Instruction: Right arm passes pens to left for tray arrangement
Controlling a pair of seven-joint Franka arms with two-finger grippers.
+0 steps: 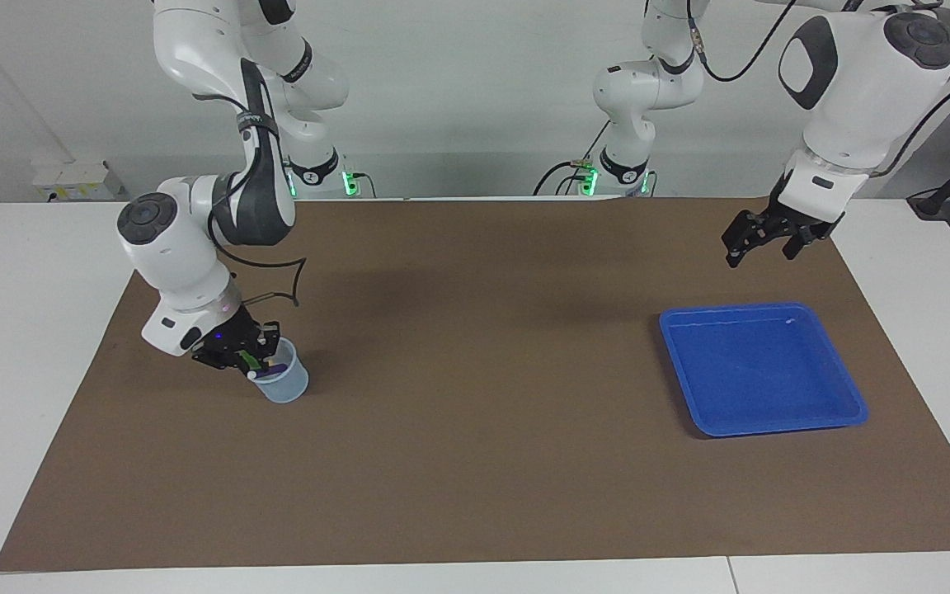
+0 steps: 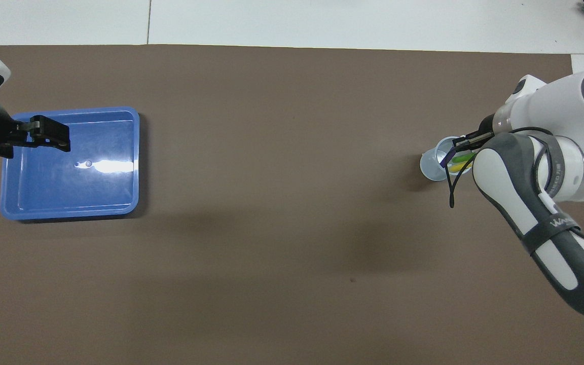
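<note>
A brown mat [image 1: 475, 379] covers the table. The blue tray [image 1: 759, 367] sits empty just below the waiting left end effector [image 1: 759, 243], whose fingers are spread wide and hold nothing. The right end effector [image 1: 254, 356] dips into a translucent cup [image 1: 284, 381] and is closing around the green pen [image 1: 254, 360]; a firm grip cannot be confirmed. The pens [image 2: 455, 161] lean in the cup, long axes tilted toward that end effector. Best to lift along the pen's axis so the cup stays upright.

Right arm [image 1: 186, 247]: bent low, wrist tilted down, near its end of the table.
Right gripper [image 1: 251, 360]: angled downward.
Left gripper [image 1: 759, 239]: raised, fingers spread, waiting.
</note>
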